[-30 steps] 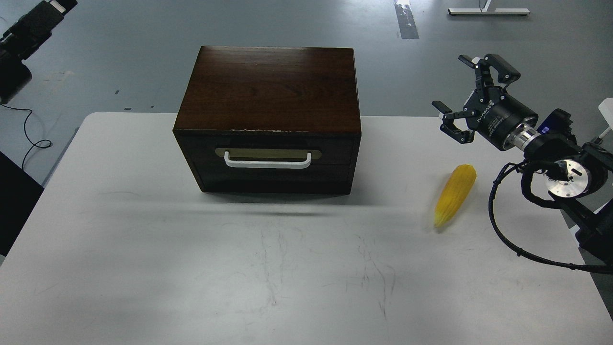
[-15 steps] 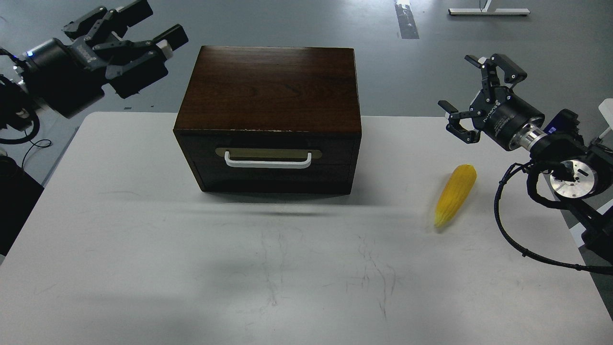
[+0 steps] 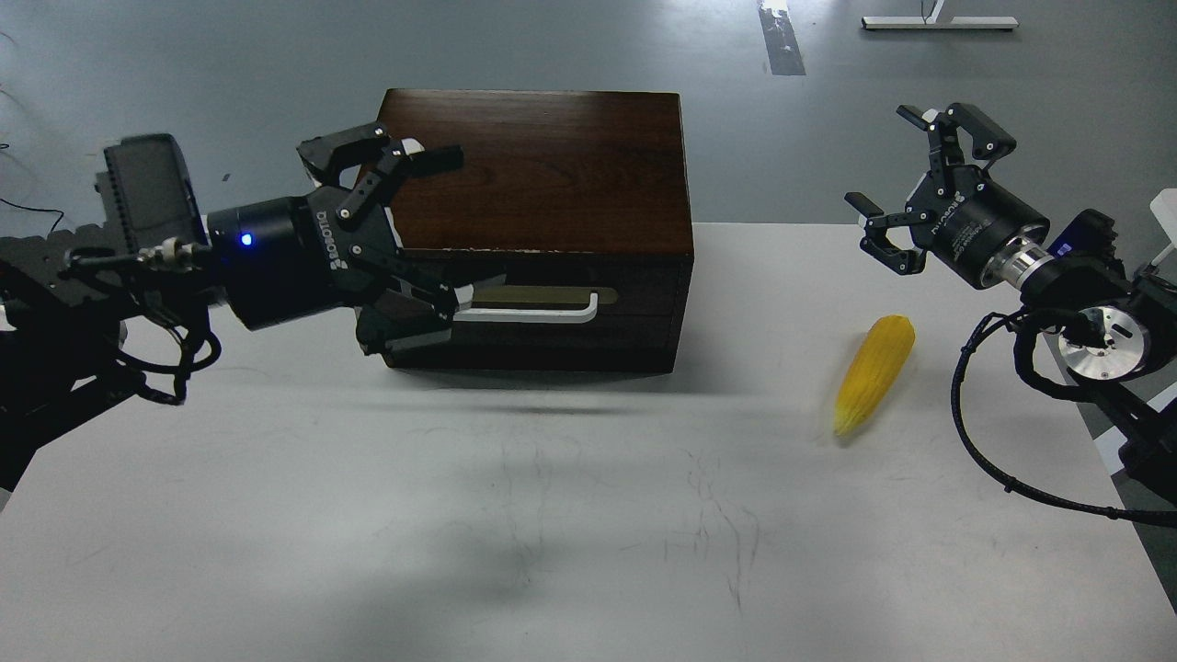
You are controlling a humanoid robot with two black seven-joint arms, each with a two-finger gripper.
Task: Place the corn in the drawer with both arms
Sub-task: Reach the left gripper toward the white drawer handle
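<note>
The yellow corn [image 3: 874, 372] lies on the white table [image 3: 588, 515] at the right, its tip pointing toward me. The dark brown wooden box [image 3: 524, 230] stands at the table's back middle; its drawer [image 3: 552, 317] is shut, with a brass plate and white bar handle [image 3: 542, 313]. My left gripper [image 3: 441, 234] is open, in front of the box's left front corner, and hides the handle's left end; touching cannot be told. My right gripper [image 3: 897, 175] is open and empty, in the air above and behind the corn.
The table's right edge runs well to the right of the corn. A grey floor lies beyond the table, with a white stand base [image 3: 938, 20] far back. My right arm's black cable [image 3: 975, 450] loops over the table's right edge.
My left arm has swung in from the far left and down, so its open gripper is now at the drawer's front left. My right gripper has shifted slightly right. The corn has not moved.
</note>
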